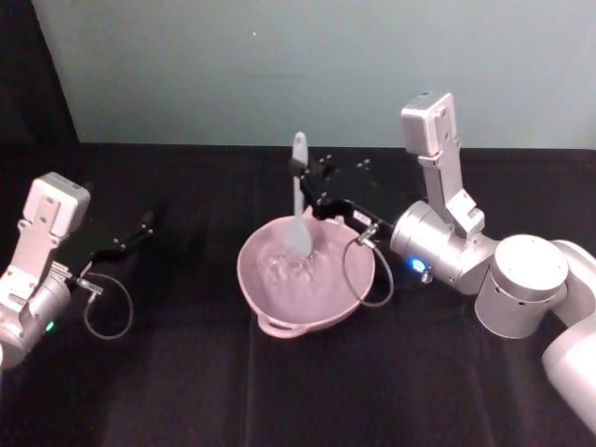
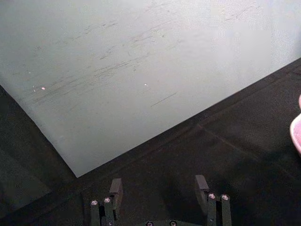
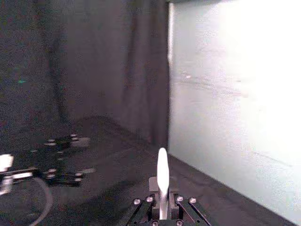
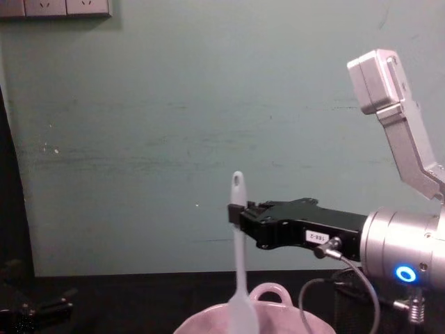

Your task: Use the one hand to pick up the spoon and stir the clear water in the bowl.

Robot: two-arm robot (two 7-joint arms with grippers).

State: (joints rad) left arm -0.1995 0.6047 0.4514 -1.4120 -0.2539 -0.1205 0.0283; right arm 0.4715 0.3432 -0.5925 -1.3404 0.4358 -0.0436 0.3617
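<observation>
A white spoon point(image 1: 298, 200) stands nearly upright just above the middle of the head view. Its flat blade points down inside a pale pink bowl point(image 1: 244, 277), and its slim handle rises above the rim. The handle tip has a small hole. The inside of the bowl looks rippled around the blade. The bowl sits on a desk point(image 1: 186, 372) covered in black cloth, at the centre of the frame, with a small loop handle on the rim edge nearest the camera.

The right claw point(image 1: 300, 168) reaches in from the right side of the frame and pinches the spoon high on its handle, just below the hole. In the chest view the spoon point(image 4: 238, 257) hangs straight down from the right claw point(image 4: 235, 212) into the bowl point(image 4: 292, 323) at the bottom edge. The black arm behind it carries a small white label, and a cable loops down. In the right wrist view the spoon handle point(image 3: 162, 176) stands up between the pressed-in fingers point(image 3: 151, 200).

The left claw point(image 1: 144, 223) rests low over the desk at the left of the head view, well apart from the bowl. In its own wrist view its fingers point(image 2: 115, 186) are spread with nothing between them, and the bowl's pink edge point(image 2: 297, 132) shows at the right border.

A pale green wall point(image 1: 233, 65) stands behind the desk.
</observation>
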